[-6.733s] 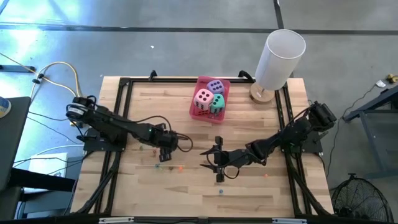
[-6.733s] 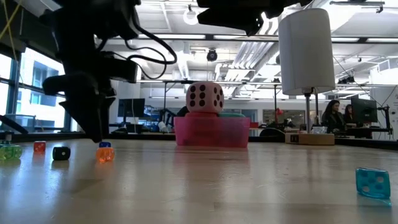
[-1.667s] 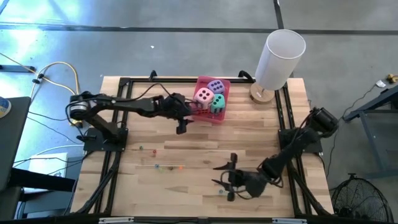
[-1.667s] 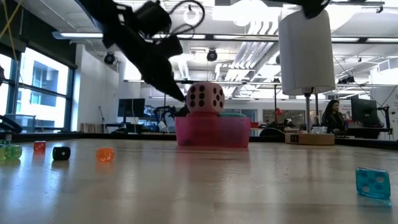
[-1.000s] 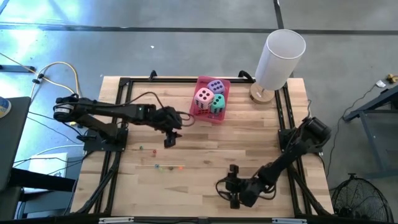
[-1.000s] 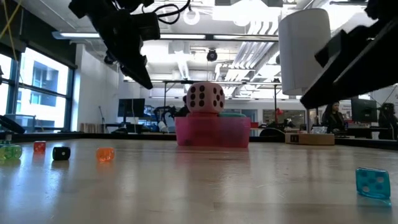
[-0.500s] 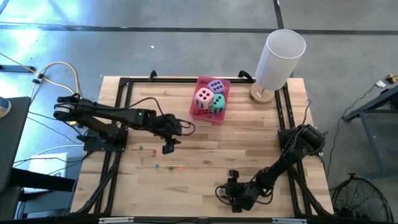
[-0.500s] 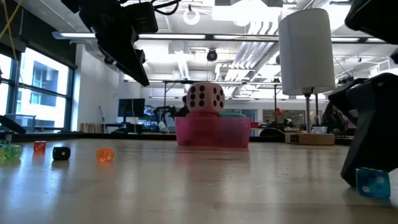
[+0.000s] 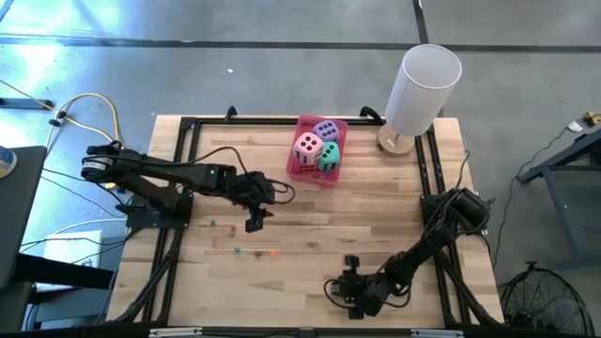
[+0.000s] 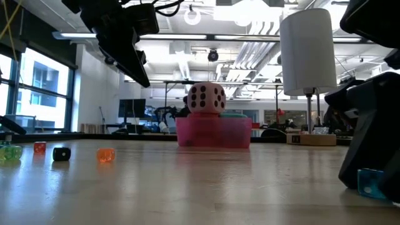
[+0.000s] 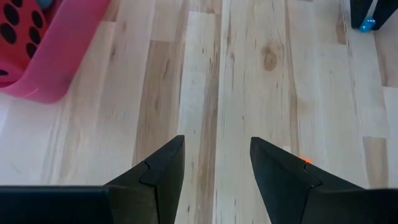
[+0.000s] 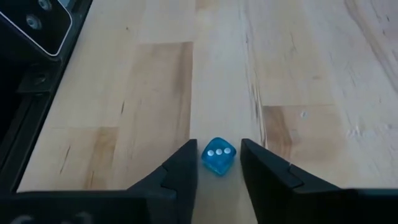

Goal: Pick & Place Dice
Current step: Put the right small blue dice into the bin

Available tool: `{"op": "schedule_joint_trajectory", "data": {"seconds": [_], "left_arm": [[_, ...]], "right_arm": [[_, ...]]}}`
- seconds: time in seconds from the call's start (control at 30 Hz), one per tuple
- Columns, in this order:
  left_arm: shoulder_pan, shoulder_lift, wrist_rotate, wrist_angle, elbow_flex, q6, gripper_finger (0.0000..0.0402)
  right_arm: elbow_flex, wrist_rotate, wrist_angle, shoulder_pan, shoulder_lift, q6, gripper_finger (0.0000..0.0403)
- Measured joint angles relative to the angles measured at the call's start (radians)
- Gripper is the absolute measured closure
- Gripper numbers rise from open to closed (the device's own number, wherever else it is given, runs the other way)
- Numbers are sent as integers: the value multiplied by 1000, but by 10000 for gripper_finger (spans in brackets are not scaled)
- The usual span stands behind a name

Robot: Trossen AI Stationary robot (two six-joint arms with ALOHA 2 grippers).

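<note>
1. The counter [image 9: 310,216] is pale blond wood in lengthwise planks, with darker tan boards and brown knots, framed by black rails
2. The tray [image 9: 302,171] is translucent pink
3. Of the dice inside it, the pink die [image 9: 306,146] has dark pips, the teal die [image 9: 328,157] has dark pips, and the purple die [image 9: 326,130] is pale lilac with dark pips
4. The small translucent blue die [image 12: 218,155] shows three white pips
5. Small beads are orange [image 10: 105,154], black [image 10: 61,153], red [image 10: 39,147] and green [image 10: 7,151]
6. The lamp shade [image 9: 424,86] is white on a tan wooden base [image 9: 394,143]
7. Both arms are black
</note>
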Motion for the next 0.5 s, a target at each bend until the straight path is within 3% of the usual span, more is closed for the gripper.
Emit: {"op": "schedule_joint_trajectory", "data": {"seconds": [0.27,0.5], "left_arm": [[-6,0,0,2,0,-2,225],[-68,0,1,47,0,-16,225]], "right_arm": [[0,25,-7,0,-10,-61,366],[-2,200,-68,-34,-108,-288,369]]}}
